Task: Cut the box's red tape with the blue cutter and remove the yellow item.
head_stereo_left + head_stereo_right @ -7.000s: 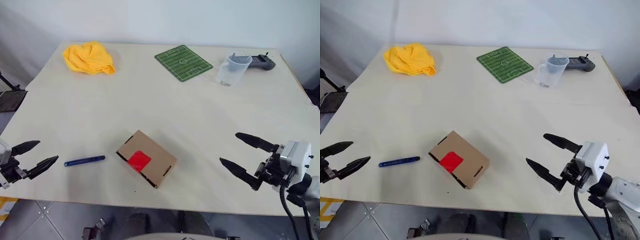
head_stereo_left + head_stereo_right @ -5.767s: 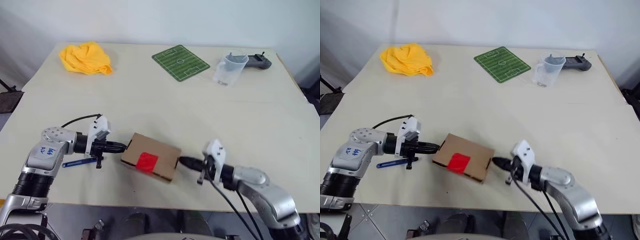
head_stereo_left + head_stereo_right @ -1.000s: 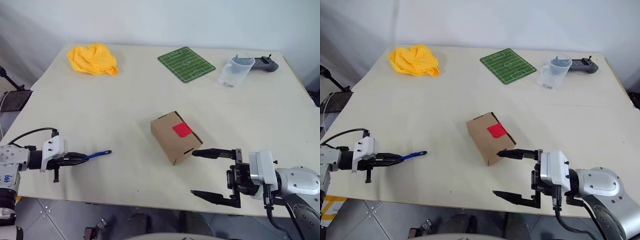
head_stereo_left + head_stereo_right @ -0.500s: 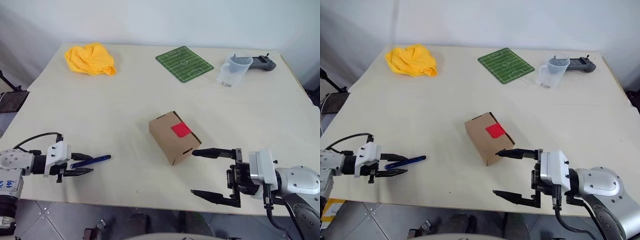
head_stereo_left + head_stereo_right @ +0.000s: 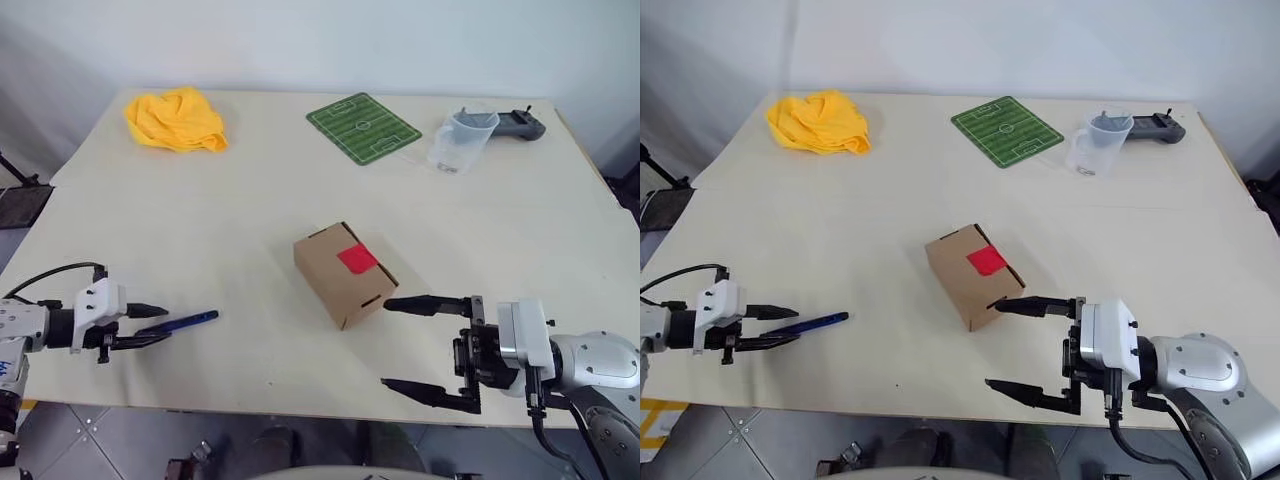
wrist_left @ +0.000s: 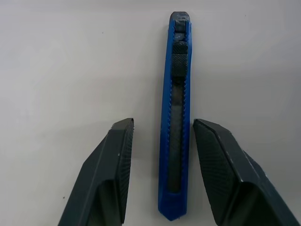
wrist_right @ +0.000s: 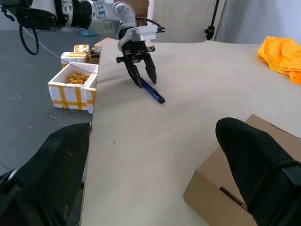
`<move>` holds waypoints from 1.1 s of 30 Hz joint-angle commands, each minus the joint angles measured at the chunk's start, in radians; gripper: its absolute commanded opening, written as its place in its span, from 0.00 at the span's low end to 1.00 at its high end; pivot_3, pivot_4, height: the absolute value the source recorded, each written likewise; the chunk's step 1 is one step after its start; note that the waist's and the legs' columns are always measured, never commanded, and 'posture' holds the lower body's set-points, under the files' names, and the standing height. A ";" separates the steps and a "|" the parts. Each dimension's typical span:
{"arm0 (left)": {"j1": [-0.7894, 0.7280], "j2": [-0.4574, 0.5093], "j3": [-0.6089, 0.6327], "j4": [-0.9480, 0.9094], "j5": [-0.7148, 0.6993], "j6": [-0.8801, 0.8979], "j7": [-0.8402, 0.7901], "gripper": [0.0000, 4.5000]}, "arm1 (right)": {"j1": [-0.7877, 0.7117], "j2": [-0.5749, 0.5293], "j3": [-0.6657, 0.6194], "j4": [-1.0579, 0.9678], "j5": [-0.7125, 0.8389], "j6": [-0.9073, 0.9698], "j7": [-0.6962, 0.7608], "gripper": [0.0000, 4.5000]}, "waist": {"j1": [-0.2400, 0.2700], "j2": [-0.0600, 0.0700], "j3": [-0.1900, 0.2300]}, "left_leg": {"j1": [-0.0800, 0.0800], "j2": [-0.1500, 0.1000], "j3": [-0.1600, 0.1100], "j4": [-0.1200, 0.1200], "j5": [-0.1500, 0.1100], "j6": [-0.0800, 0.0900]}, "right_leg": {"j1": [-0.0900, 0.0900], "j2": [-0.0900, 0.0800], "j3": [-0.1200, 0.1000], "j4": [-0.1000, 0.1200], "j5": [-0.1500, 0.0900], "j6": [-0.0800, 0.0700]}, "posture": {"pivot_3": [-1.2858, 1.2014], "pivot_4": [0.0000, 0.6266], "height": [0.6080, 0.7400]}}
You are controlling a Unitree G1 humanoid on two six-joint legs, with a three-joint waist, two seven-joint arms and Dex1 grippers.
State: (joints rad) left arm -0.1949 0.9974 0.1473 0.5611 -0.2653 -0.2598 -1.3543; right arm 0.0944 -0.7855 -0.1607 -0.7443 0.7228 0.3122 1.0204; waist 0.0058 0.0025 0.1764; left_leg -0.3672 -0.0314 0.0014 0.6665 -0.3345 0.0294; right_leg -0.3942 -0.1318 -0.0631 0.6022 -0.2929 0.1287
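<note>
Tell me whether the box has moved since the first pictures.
Yes. The box has shifted right and away from the table's near edge, and turned; it now lies well apart from the blue cutter.

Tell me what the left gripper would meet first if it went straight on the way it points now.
The blue cutter: it lies on the table between the left gripper's open fingers, apparently untouched.
</note>
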 commanded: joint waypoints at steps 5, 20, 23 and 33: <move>0.083 0.016 0.008 0.015 0.047 0.020 0.043 0.10 | -0.008 -0.003 -0.002 -0.015 0.006 -0.008 -0.003 1.00 | -0.008 0.003 -0.002 | 0.001 0.001 0.000 -0.001 0.001 -0.001 | 0.000 0.000 0.002 0.000 0.000 -0.001 | 0.52 0.24 1.00; 0.043 -0.042 -0.077 -0.360 -0.035 0.150 -0.009 0.10 | -0.003 -0.001 -0.027 -0.006 0.026 0.007 -0.016 1.00 | 0.017 0.003 -0.002 | -0.001 0.001 -0.001 0.000 0.000 -0.001 | 0.000 -0.001 0.009 -0.001 -0.001 -0.001 | 0.52 0.24 1.00; -0.002 -0.037 -0.151 -0.505 -0.013 0.257 -0.015 0.10 | 0.043 -0.008 -0.060 -0.025 0.038 0.018 -0.029 1.00 | 0.019 0.002 -0.001 | -0.002 0.001 -0.001 0.000 -0.001 0.000 | 0.000 -0.001 0.008 -0.001 -0.001 -0.001 | 0.52 0.24 1.00; -0.196 -0.198 -0.494 -0.846 0.239 0.676 0.194 0.10 | 0.344 -0.044 -0.192 -0.018 -0.071 0.015 -0.003 1.00 | 0.022 -0.001 0.000 | -0.003 -0.003 0.002 0.002 -0.002 0.005 | 0.001 0.006 0.002 -0.001 0.001 0.001 | 0.52 0.24 1.00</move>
State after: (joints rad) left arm -0.3837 0.8031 -0.3025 -0.2406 -0.0864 0.3552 -1.2090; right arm 0.4243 -0.8236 -0.3207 -0.7577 0.6677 0.3486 1.0097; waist 0.0277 0.0016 0.1765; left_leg -0.3706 -0.0347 0.0045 0.6688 -0.3363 0.0350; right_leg -0.3927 -0.1253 -0.0606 0.6010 -0.2913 0.1321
